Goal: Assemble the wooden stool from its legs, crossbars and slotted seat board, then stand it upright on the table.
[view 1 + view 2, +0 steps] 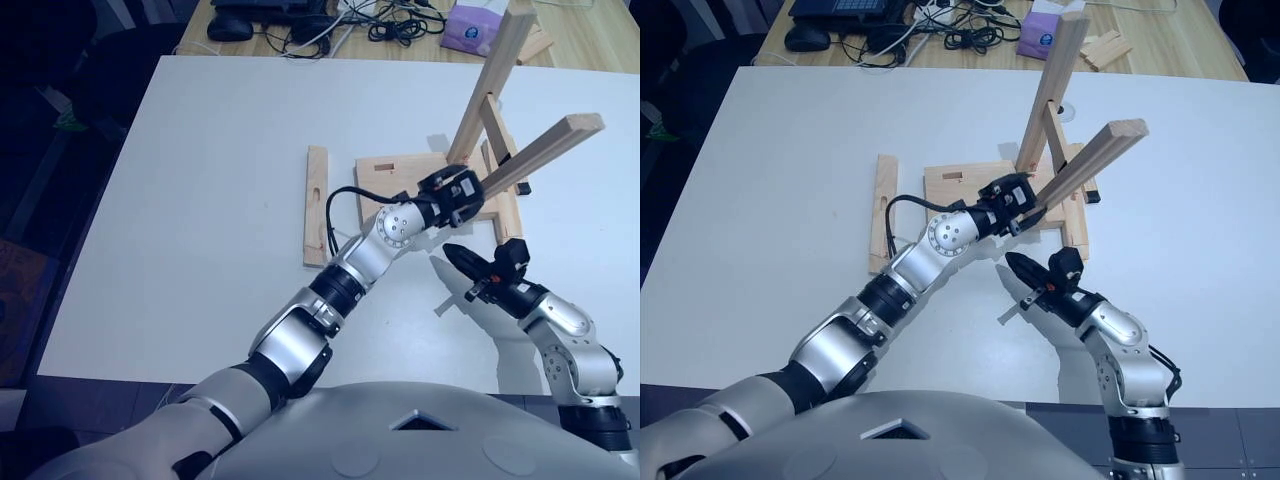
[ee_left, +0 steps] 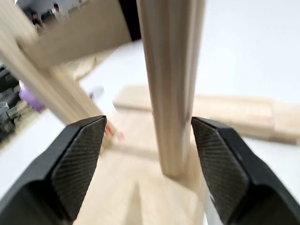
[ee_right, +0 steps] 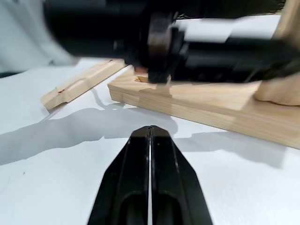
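A: Two legs are seen rising from the seat board (image 1: 390,175), which lies flat on the desk (image 1: 200,200): a steep leg (image 1: 490,80) and a slanted leg (image 1: 545,150). The slanted leg's foot is hidden behind the left hand (image 1: 470,195).

B: Is it gripped?

A: No. The pads (image 2: 79,159) are held wide, with gaps on both sides. The right hand (image 3: 150,136) is pressed closed just in front of the board. A loose bar (image 1: 316,205) is laid at the board's left.

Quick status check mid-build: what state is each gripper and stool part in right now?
Seat board: flat on the table.
Standing leg: upright on the board.
Tilted leg: leaning, lower end at the board.
Loose slotted bar: flat on the table, apart from the board.
Left gripper: open, fingers either side of the tilted leg.
Right gripper: shut, empty.
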Controlling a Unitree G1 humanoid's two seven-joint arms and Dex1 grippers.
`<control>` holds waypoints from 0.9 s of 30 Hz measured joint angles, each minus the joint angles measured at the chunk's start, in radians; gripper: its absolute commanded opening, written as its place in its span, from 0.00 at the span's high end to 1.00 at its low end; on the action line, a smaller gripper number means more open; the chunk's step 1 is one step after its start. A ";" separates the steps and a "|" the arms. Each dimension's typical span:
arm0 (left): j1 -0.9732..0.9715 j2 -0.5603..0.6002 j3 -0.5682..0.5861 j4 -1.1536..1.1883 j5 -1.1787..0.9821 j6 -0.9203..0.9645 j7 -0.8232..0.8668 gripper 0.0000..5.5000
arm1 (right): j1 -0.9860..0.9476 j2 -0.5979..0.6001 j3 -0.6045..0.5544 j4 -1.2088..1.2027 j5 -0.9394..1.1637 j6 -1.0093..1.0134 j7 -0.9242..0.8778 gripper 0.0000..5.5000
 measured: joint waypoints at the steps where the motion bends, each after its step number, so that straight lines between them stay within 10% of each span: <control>1: 0.018 0.023 0.006 -0.063 -0.003 0.015 -0.022 0.39 | -0.012 0.010 0.005 0.000 -0.006 -0.007 -0.015 0.99; 8: 0.332 0.236 0.095 -0.569 -0.039 0.302 -0.107 0.39 | -0.095 0.113 0.026 0.010 -0.047 -0.053 -0.152 0.99; 14: 0.266 0.248 0.232 -0.624 -0.062 0.361 -0.033 0.39 | -0.565 0.194 0.160 0.199 -0.249 0.096 -0.309 0.99; 20: 0.251 0.216 0.261 -0.624 -0.061 0.364 0.061 0.39 | -0.720 -0.014 0.442 0.227 -0.419 0.399 -0.070 0.99; 27: 0.246 0.204 0.291 -0.596 -0.056 0.351 0.152 0.39 | -0.686 -0.343 0.521 0.144 -0.473 0.163 0.234 0.99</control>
